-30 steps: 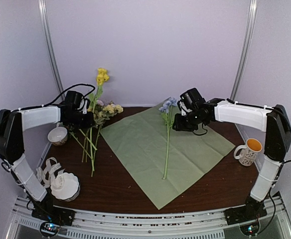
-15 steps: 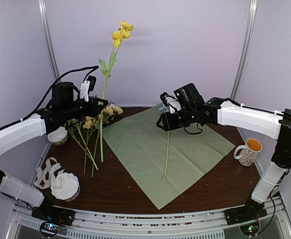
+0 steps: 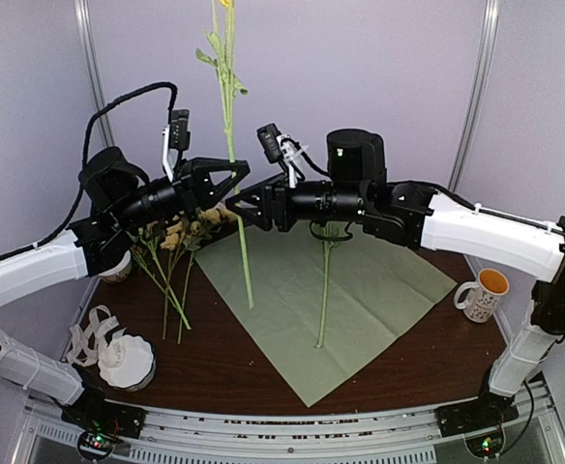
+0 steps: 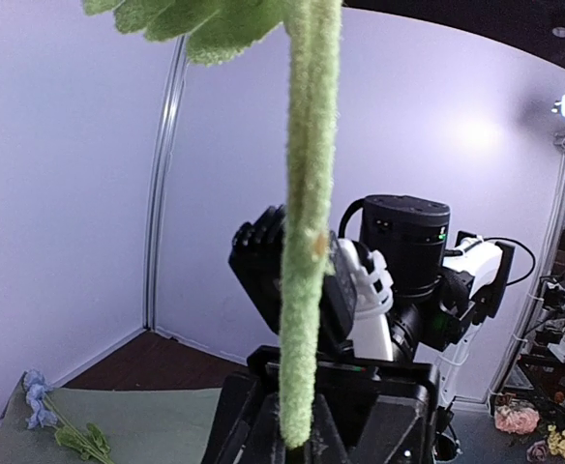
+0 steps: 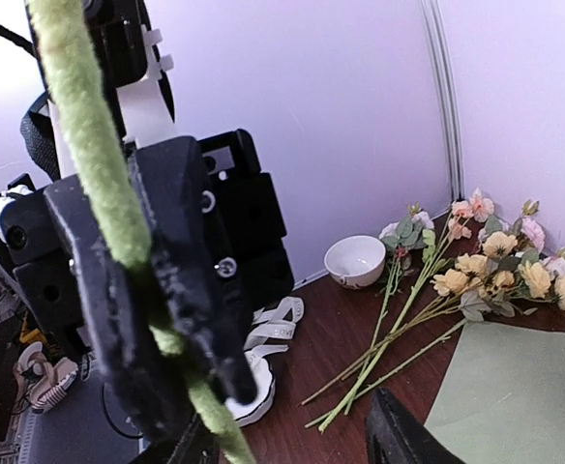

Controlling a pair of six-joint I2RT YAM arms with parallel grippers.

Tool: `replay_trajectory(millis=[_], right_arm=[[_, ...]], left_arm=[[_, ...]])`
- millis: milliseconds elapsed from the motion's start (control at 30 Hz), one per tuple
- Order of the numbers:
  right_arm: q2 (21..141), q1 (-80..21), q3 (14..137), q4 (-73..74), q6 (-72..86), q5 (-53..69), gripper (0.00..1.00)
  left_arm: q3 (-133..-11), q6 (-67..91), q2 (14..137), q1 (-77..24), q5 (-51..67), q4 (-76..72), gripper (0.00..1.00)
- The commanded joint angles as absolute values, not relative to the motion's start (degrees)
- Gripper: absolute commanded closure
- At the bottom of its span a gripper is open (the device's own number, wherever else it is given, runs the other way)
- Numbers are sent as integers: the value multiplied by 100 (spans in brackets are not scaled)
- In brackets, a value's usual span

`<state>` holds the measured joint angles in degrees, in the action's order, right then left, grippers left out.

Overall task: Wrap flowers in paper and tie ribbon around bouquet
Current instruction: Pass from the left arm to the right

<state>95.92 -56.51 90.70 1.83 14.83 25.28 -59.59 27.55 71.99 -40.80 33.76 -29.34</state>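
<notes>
My left gripper is shut on one of the flowers, a long green stem held upright high above the table; its fuzzy stem fills the left wrist view, clamped at my left gripper. My right gripper faces it, open; its jaws stand apart with the stem near one finger. More flowers lie at the left. A blue flower lies on the sage green paper. The ribbon is coiled at the front left. A bouquet is out of view.
A white scalloped bowl sits by the ribbon. A small white bowl stands at the back left beside the flowers. A patterned mug stands at the right edge. Both arms hang over the table's back middle.
My left arm has lifted the yellow-flowered stem from the pile and raised it upright. My right arm left the blue flower on the paper, swung left toward the stem, and its jaws widened.
</notes>
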Motion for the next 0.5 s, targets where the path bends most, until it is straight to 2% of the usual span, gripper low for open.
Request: replay_trajectory(millis=[0,133,167,233,300,400,467], right_arm=[[9617,-5621,8934,-243,1657,2276,57],[9559,-5612,8817,-442,1843,2475,100],[9528,-5604,8779,-462,1904,2399,100],[9466,-5531,8704,-385,2096,2167,100],[9414,-5351,8616,-162,2410,1981,100],[9353,-4922,8306,356,3026,1713,100],[9442,-4525,8012,682,3474,1980,100]], left_arm=[[-6031,2910,7193,-4076,3635,-3447,100],[-6041,3046,7269,-4078,3601,-3478,100],[-6062,3045,7290,-4083,3532,-3398,98],[-6209,2976,7339,-4078,3242,-2798,61],[-6432,2768,7362,-4079,2515,-1867,37],[-6794,2545,7437,-4063,176,-142,19],[-7153,2433,7660,-3953,-806,913,16]])
